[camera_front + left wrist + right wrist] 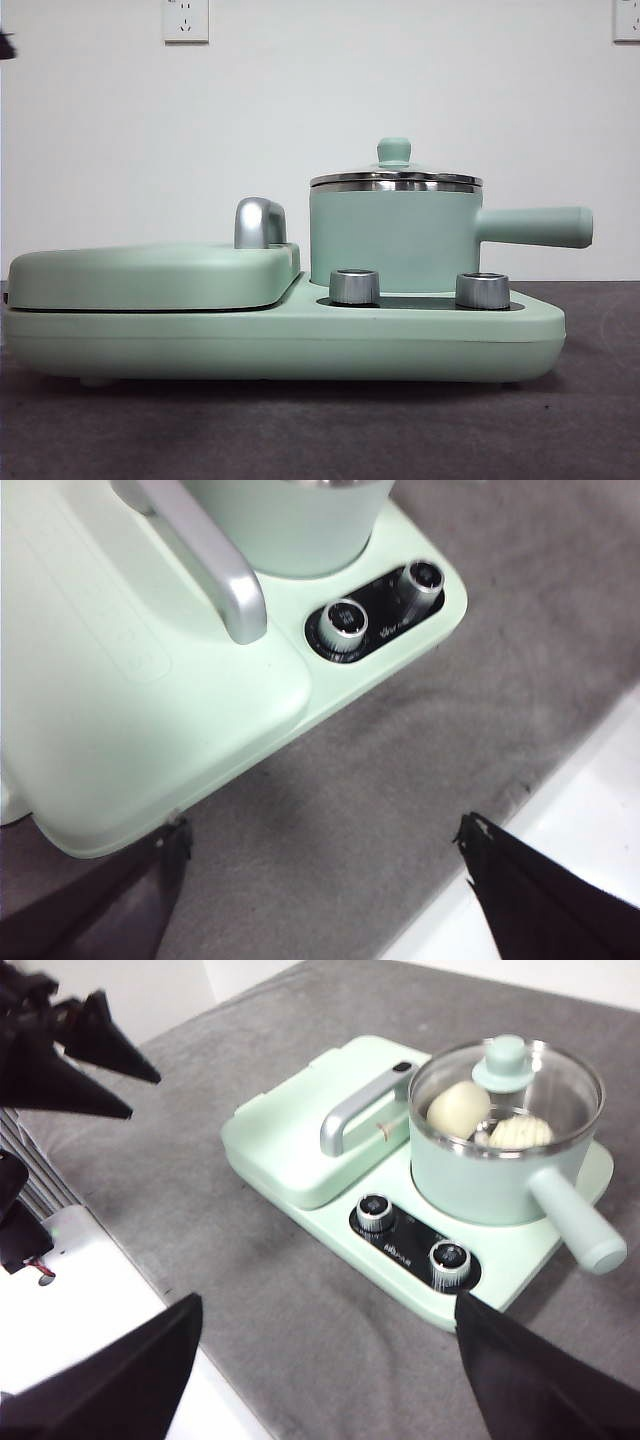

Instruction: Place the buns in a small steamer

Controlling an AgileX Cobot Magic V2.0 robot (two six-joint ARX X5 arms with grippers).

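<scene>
There's small white lettering on the black control strip [415, 1241] between the two silver knobs [375, 1211], but it's too blurry to read in either wrist view — looks like a brand mark plus some tiny captions.

Both buns are already inside the small steamer [395, 240], under the glass lid [545, 1075] with its green knob. Through the glass in the right wrist view you can see the smooth round bun [457, 1108] and the ridged, pleated bun [520, 1132] right beside it, touching or nearly so. The steamer sits on the mint green cooker base [300, 340], handle sticking out sideways, next to the flat lidded griddle [150, 275] with its silver handle.

Right tool [330, 1360] hangs spread wide open, holding nothing, well back from the steamer over the grey desk [250, 1290]. Left tool [325, 865] is also wide open and empty, near the griddle's corner — well apart from the buns.
</scene>
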